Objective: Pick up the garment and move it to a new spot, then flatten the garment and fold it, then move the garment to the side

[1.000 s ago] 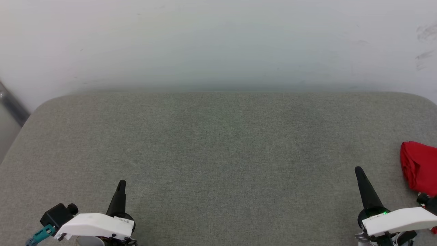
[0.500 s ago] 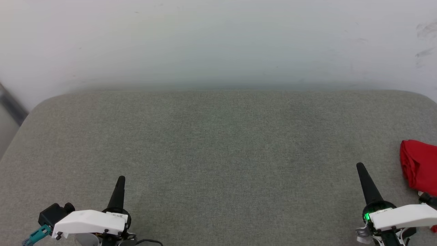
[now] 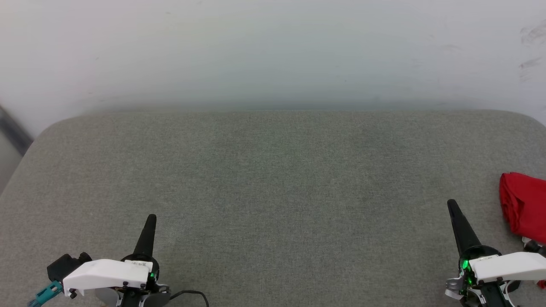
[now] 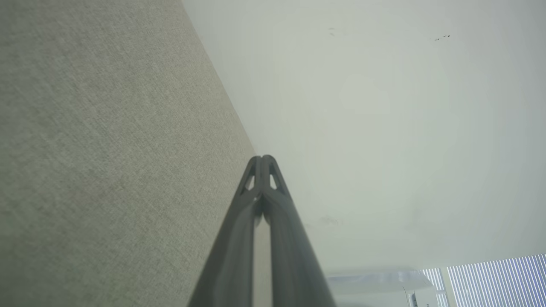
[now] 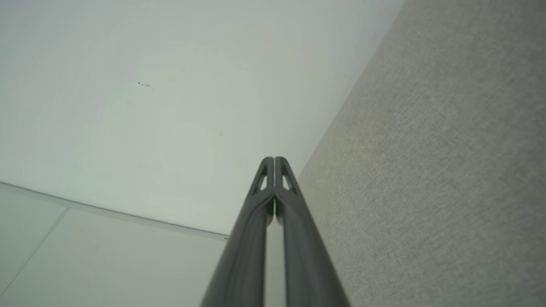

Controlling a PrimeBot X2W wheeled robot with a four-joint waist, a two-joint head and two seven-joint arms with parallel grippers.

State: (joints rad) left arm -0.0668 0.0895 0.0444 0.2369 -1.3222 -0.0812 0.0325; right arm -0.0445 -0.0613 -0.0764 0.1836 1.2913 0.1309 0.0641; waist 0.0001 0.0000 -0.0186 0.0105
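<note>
The garment (image 3: pixel 525 204) is a folded red bundle lying at the far right edge of the grey padded table (image 3: pixel 273 170), partly cut off by the head view's border. Just left of it and apart from it, my right gripper (image 3: pixel 450 204) is shut and holds nothing; its two fingers (image 5: pixel 274 161) press together in the right wrist view. Near the front left of the table my left gripper (image 3: pixel 151 218) is shut and empty too, with its fingertips (image 4: pixel 261 158) touching in the left wrist view.
A pale wall (image 3: pixel 273 51) rises behind the table's far edge. The table's rounded left corner (image 3: pixel 42 136) drops off toward a grey floor strip. A window blind (image 4: pixel 499 281) shows low in the left wrist view.
Both arms have shifted slightly upward in the head view, and the picture has shifted a little upward. The garment lies where it was.
</note>
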